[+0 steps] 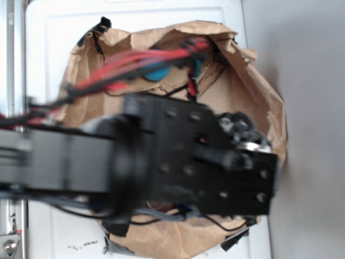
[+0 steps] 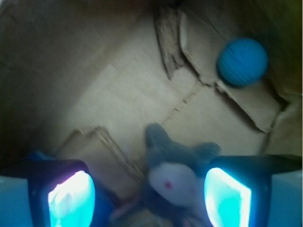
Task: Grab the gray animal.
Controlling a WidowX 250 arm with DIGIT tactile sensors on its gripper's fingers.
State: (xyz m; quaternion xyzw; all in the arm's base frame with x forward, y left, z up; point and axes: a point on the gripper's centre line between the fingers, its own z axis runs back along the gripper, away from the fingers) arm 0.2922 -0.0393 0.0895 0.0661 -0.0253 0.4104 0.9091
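From above, the arm (image 1: 135, 162) reaches across a brown paper bag (image 1: 253, 91) that lies opened out on a white surface (image 1: 54, 48), and it hides most of the bag's inside. A bundle of red and black cables (image 1: 129, 67) runs over the arm toward the bag's far rim, and a bit of teal ball (image 1: 156, 73) peeks out just under them. The picture is blurred, so the toy itself cannot be made out from here.

The wrist view looks straight down into the bag. The gripper (image 2: 151, 194) is spread wide, holding nothing, its two fingers (image 2: 71, 198) glowing pale cyan at the lower corners of the view. Between them, closer to the right-hand finger and seemingly just beside it, lies the gray animal (image 2: 173, 172): pale face with a red dot nose turned up, gray paws pointing toward the middle of the bag floor. Whether the finger actually touches it I cannot tell. A hint of pink shows at its lower edge.

The ball (image 2: 242, 61) rests well apart from the animal, against the bag's far right wall. The crumpled floor (image 2: 118, 94) between them is creased and torn. Something blue (image 2: 40, 156) shows just behind the left-hand finger, too blurred to name.
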